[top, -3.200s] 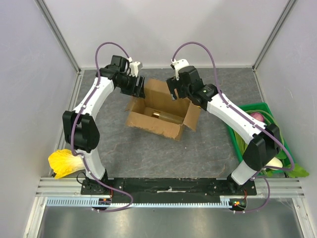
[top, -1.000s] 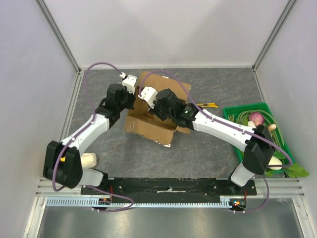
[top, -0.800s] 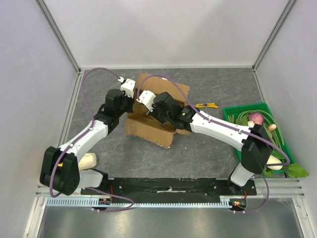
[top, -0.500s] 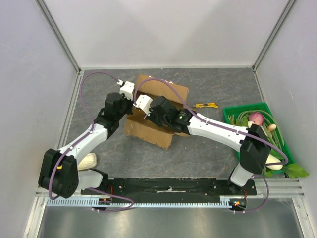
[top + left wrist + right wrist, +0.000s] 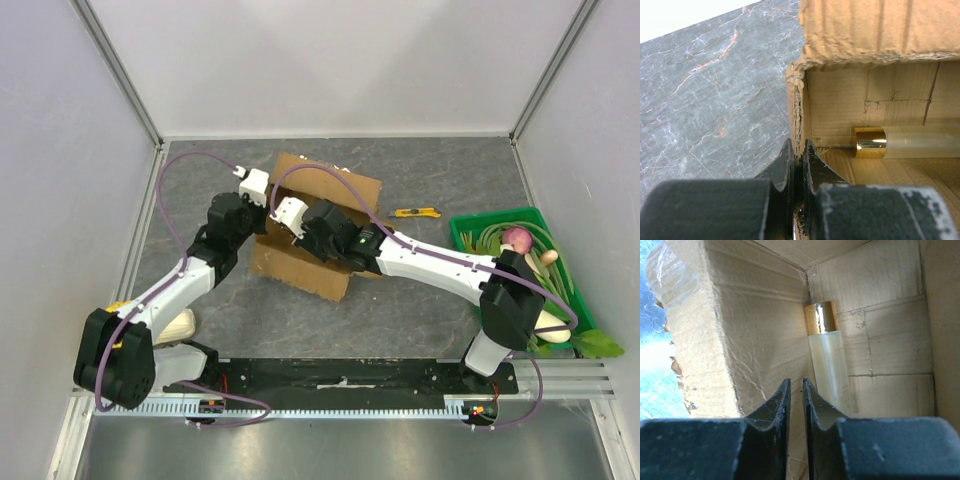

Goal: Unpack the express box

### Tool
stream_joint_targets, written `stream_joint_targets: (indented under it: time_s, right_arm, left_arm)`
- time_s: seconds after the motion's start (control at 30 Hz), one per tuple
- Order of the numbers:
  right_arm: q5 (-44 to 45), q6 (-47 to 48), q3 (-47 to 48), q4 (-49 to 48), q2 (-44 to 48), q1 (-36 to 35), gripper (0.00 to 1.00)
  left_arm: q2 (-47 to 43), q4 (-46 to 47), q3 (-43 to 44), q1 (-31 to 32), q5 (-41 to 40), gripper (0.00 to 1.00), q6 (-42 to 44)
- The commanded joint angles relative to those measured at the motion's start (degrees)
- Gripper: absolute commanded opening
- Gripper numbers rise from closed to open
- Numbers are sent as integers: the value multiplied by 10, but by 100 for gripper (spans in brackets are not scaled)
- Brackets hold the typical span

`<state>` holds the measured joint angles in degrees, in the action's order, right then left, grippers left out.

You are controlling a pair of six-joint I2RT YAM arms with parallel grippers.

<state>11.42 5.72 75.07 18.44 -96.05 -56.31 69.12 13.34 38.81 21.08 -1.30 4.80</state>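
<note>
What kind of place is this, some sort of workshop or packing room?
Probably a robot test cell, not a real packing room: plain white walls on metal framing, two arms bolted to a rail, and staged props, a cardboard box and a green crate.
</note>
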Motion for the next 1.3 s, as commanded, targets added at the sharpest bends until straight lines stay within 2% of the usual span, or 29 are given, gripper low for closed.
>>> stream_joint_targets:
  time_s: [0.0,0.07,0.2,0.4,0.53,0.63,0.83,1.27]
  right_arm:
    - [-3,-14,-6,-15,0,-2,23]
    - [2,-15,-9,-15,-4,0,25]
    - [-10,-24,-7,-15,-5,12,27]
    - [-51,-42,3,-11,0,46,31]
    - [-68,-29,46,35,-40,52,36]
    - [-97,-33,67,63,-65,52,40]
    - [-93,-72,75,72,-94,52,52]
    - [-108,-96,83,83,-152,52,60]
  left_arm:
    - [17,-56,91,-9,24,2,-10]
    - [29,-80,111,-20,66,2,-10]
    - [65,-196,203,-47,151,2,-3]
    - [101,-285,298,-70,245,2,35]
    - [134,-339,346,-75,306,2,45]
    - [150,-350,356,-75,318,2,34]
    - [171,-381,378,-75,295,2,3]
    - [181,-414,409,-75,278,2,-36]
